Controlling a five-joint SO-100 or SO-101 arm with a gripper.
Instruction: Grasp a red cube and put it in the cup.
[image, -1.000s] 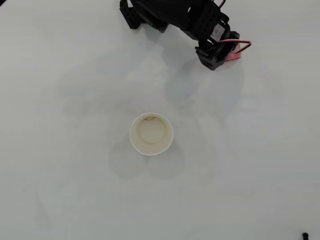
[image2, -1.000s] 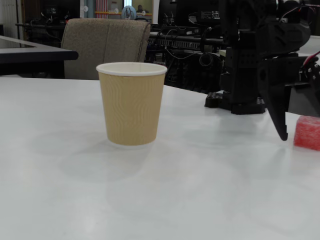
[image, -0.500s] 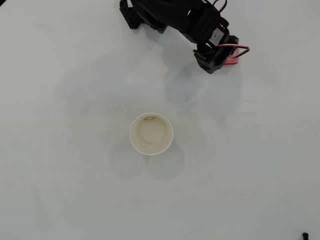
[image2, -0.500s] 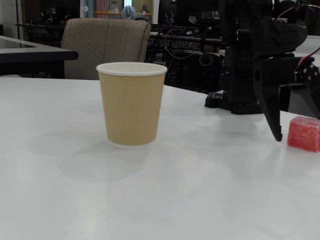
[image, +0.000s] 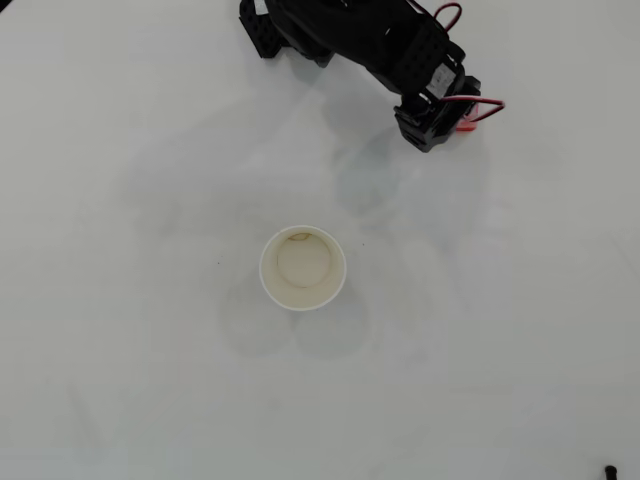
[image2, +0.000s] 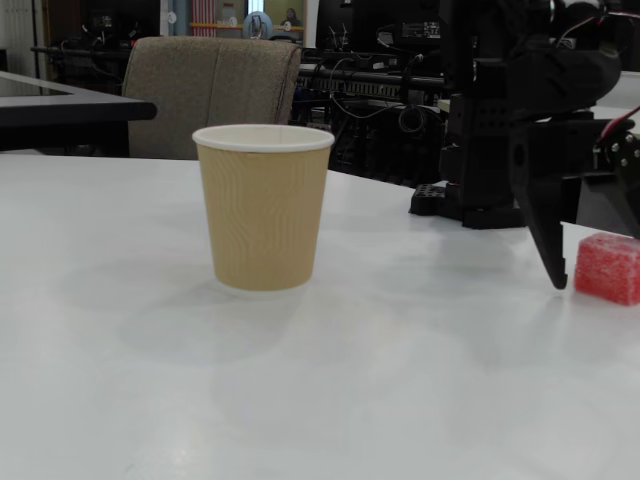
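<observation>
- Red cube (image2: 607, 268) rests on the table just right of the claw's (image2: 600, 285) visible finger (image2: 548, 235) in the fixed view
- Jaws partly open; nothing visibly held

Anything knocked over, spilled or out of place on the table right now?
Nothing stands out. The cup stands upright and empty, the red cube sits flat on the table, and the end effector is down beside it.
</observation>
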